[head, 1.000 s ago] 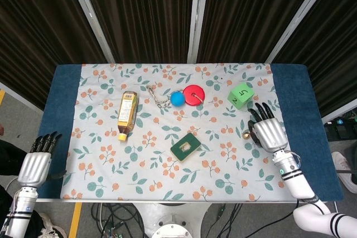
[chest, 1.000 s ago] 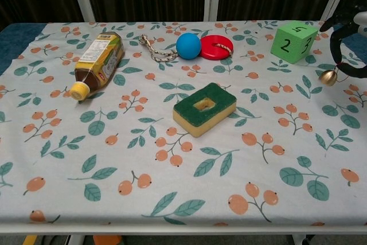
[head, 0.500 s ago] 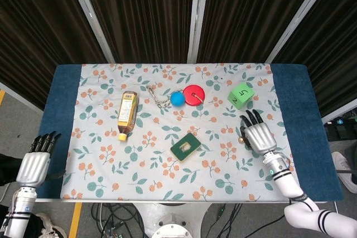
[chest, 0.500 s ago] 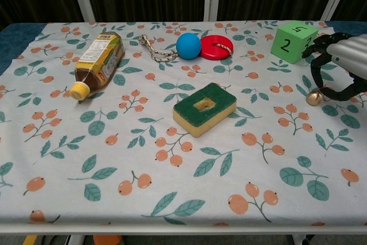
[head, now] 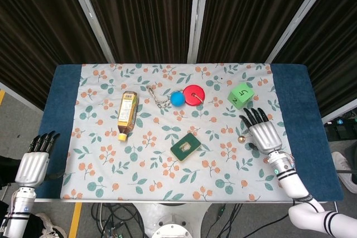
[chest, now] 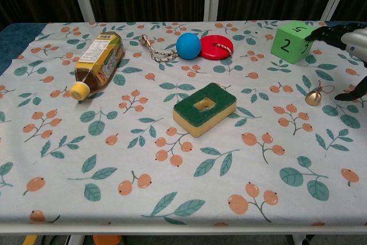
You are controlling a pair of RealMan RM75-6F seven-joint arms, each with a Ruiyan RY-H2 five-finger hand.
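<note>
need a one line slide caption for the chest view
Right hand open beside a small brass bell on the floral tablecloth, near a green numbered cube and a green-topped sponge.

Right hand (head: 263, 135) spread, left hand (head: 33, 163) low

Head view overhead, chest view low; shared table (head: 167, 160).

white tablecloth (head: 150, 171) printed with orange berries and teal leaves; dark blue table (head: 63, 110); green cube (head: 241, 95) with black numerals; blue ball (head: 177, 99); red disc (head: 194, 93); green-topped yellow sponge (head: 186, 147); golden bell (chest: 313, 97); yellow-capped amber bottle (head: 126, 115).
</note>
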